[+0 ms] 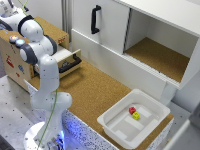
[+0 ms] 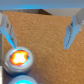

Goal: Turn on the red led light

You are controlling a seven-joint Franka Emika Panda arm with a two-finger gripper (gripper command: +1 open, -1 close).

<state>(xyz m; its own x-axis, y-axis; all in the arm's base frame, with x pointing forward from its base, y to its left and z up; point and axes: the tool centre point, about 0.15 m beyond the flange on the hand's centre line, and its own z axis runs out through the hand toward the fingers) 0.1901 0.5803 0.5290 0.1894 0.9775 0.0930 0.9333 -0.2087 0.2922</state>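
Note:
In the wrist view a round light (image 2: pixel 19 59) in a grey ring glows orange-red on the brown top of the box. Part of a second round light (image 2: pixel 22 80), glowing blue, shows beside it. My gripper (image 2: pixel 40 30) is open, with its two blue-lit fingers (image 2: pixel 7 29) spread wide over the brown surface and nothing between them. The glowing red light lies off to one side of the fingers, not between them. In the exterior view the wooden box (image 1: pixel 17 65) stands at the left, with the arm folded over it. The gripper itself is hard to make out there.
A drawer with a black handle (image 1: pixel 69 64) stands open on the wooden box. Behind is a white cabinet with a black handle (image 1: pixel 95 19) and an open compartment (image 1: pixel 155 55). A white tray (image 1: pixel 119 131) on the cork table holds a red block (image 1: pixel 132 110) and a yellow block (image 1: pixel 136 116).

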